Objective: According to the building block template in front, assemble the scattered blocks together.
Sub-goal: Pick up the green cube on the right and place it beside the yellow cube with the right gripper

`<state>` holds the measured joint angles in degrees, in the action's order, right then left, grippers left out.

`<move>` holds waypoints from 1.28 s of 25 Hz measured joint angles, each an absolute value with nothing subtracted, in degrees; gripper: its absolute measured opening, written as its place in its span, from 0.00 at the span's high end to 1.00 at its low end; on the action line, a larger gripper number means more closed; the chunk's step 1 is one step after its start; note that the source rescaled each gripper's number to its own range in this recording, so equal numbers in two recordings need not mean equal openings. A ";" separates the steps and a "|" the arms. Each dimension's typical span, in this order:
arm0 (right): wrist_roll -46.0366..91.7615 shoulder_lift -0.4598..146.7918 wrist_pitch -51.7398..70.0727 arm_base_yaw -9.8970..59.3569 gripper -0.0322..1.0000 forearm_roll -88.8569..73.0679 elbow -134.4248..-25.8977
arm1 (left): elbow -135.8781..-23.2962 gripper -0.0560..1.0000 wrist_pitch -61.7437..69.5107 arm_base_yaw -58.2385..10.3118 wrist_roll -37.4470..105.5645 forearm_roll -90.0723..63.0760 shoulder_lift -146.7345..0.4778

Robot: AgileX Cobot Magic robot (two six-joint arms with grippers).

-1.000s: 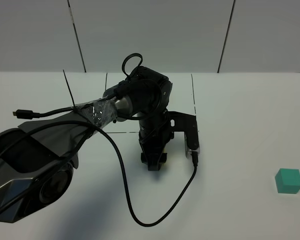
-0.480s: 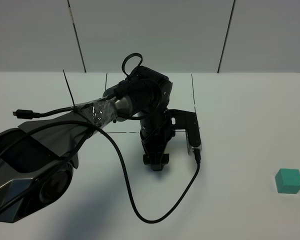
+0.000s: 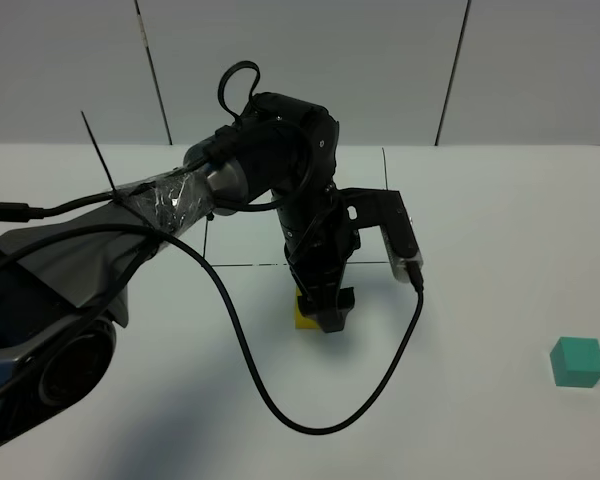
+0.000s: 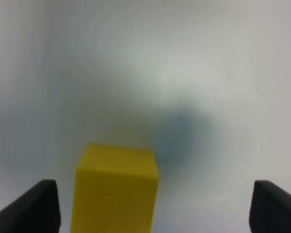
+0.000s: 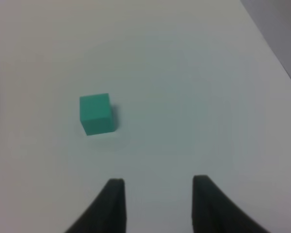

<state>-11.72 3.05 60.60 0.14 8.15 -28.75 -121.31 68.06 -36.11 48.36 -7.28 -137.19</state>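
Observation:
The yellow cube (image 3: 302, 314) lies on the white table just under my left gripper (image 3: 326, 318). In the left wrist view the yellow cube (image 4: 116, 191) sits between the two dark fingertips (image 4: 41, 206), nearer one of them, with gaps on both sides. The left gripper (image 4: 155, 189) is open. The teal-green cube (image 3: 577, 361) lies alone at the right; the right wrist view shows it (image 5: 95, 114) ahead of my open, empty right gripper (image 5: 159, 194). The framed template pair is hidden or out of view.
Thin black lines (image 3: 388, 200) are drawn on the table behind the left arm (image 3: 280, 170). A black cable (image 3: 270, 400) loops from the arm over the table in front. A grey panelled wall (image 3: 310, 60) stands at the back.
The left arm has risen and swung a little to the right. The yellow cube, hidden before, now shows beside the gripper's fingers. The teal-green cube has not moved.

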 joint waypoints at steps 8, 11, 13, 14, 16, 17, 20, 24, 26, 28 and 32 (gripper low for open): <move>-11.72 3.05 60.60 0.14 0.97 8.15 -28.75 | -121.31 0.00 67.52 -36.11 35.01 -2.30 -128.49; -11.72 3.05 60.60 0.14 0.97 8.15 -28.75 | -121.31 0.00 66.85 -35.35 28.69 5.49 -124.95; -11.72 3.05 60.60 0.14 0.97 8.15 -28.75 | -121.31 0.00 66.78 -33.94 24.93 9.12 -122.69; -11.72 3.05 60.60 0.14 0.97 8.15 -28.75 | -121.31 0.01 66.58 -33.13 23.15 10.32 -121.39; -11.72 3.05 60.60 0.14 0.97 8.15 -28.75 | -121.31 0.01 66.03 -30.59 20.64 11.35 -118.94; -11.72 3.05 60.60 0.14 0.97 8.15 -28.75 | -121.31 0.01 65.80 -29.11 19.48 11.36 -117.58; -11.72 3.05 60.60 0.14 0.97 8.15 -28.75 | -121.31 0.01 65.82 -24.19 17.18 11.41 -113.75; -11.72 3.05 60.60 0.14 0.97 8.15 -28.75 | -117.72 0.01 65.60 -15.93 13.28 11.36 -107.68; -11.72 3.05 60.60 0.14 0.97 8.15 -28.75 | -113.83 0.01 64.78 -11.30 11.63 11.36 -103.88; -11.66 3.05 60.60 0.14 0.97 8.15 -28.75 | -108.87 0.01 63.65 -5.86 10.11 11.36 -100.31; -11.66 3.05 60.60 0.14 0.97 8.15 -28.75 | -99.39 0.01 60.24 2.58 7.46 9.77 -92.76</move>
<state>-11.66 3.05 60.60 0.14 8.15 -28.75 -99.39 60.24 2.58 7.46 9.77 -92.76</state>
